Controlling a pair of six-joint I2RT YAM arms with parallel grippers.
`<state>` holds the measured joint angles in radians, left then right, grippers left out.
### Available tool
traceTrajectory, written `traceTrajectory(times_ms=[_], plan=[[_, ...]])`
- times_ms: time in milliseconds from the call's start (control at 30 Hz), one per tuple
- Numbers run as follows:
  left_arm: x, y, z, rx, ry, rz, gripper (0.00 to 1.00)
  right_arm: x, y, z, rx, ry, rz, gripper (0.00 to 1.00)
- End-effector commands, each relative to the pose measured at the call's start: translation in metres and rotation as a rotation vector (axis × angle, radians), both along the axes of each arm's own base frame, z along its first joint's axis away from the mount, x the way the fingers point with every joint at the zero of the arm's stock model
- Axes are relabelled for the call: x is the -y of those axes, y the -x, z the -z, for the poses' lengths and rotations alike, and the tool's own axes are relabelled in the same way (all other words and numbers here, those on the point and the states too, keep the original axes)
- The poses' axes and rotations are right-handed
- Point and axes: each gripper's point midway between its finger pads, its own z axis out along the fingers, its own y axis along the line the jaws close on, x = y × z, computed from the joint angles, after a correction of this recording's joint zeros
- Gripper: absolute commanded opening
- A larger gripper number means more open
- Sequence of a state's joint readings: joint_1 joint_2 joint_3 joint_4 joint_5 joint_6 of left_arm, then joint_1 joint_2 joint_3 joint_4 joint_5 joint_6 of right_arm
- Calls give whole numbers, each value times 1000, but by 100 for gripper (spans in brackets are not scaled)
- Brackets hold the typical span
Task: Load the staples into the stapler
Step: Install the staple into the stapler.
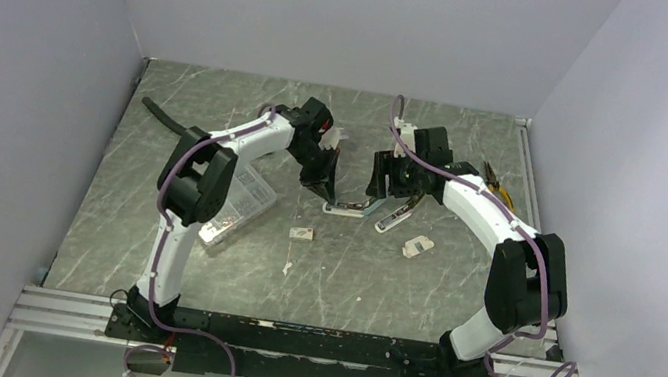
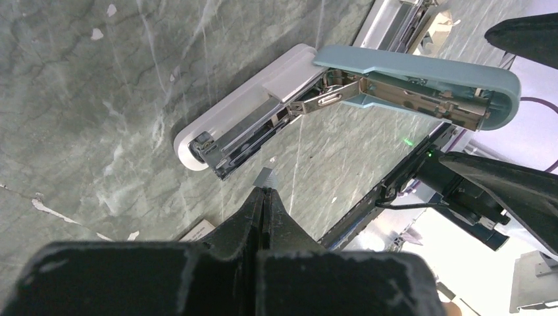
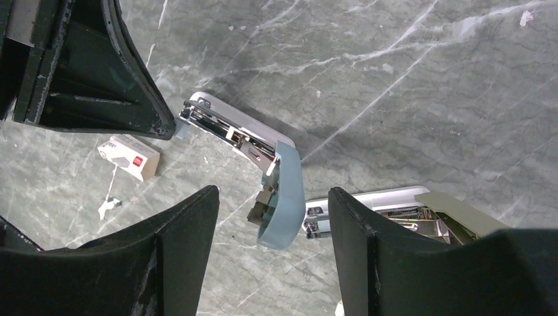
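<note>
- Broadly, a green marbled surface (image 1: 346, 282) fills the space between pale walls, with both arms reaching in toward its middle.
- The left hand (image 2: 263, 194) points down just beside the front end of the blue-lidded stapler (image 2: 250, 118). Its fingers are pressed together, and a small grey piece (image 2: 266, 176) is pinched at their very tips. What that piece is cannot be told.
- The right hand (image 3: 271, 197) hangs over the same stapler with its fingers well apart. The raised blue lid (image 3: 283, 197) shows in the gap between them, and neither finger touches it.
- A clear compartment case (image 1: 242, 199) lies on the left side of the surface, partly under the left arm.
- The blue-lidded stapler lies in the middle, hinged wide open. Its white base is flat on the surface with the metal channel bared, and the lid is swung up and away from it.
- A second stapler (image 3: 395, 204), white below with a dull olive top, lies just beside the first on the right arm's side. It is also partly open.
- The staple box (image 1: 303, 233), white with a small red mark, lies flat on the surface on the near side of the open stapler. It is close to the stapler but apart from it, and neither hand touches it.
- A small white object (image 1: 417, 247) sits on the surface to the right of the box, nearer the right arm.
</note>
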<state>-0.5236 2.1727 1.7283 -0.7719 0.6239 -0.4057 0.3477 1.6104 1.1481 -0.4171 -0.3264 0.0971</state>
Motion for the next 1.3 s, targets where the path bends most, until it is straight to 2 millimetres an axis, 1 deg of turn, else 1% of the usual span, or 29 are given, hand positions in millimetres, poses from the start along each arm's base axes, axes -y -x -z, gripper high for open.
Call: traceTrajectory(times_ms=[0, 367, 700, 1267], plan=[[3, -4, -4, 11, -18, 6, 3, -4, -7, -15, 54, -33, -16, 66], [4, -11, 2, 9, -35, 3, 3, -4, -7, -13, 50, -37, -18, 66], [6, -12, 5, 0, -39, -1, 3, -2, -6, -13, 51, -40, -15, 66], [7, -14, 6, 4, -33, -2, 3, -2, -5, -10, 44, -42, -17, 66]])
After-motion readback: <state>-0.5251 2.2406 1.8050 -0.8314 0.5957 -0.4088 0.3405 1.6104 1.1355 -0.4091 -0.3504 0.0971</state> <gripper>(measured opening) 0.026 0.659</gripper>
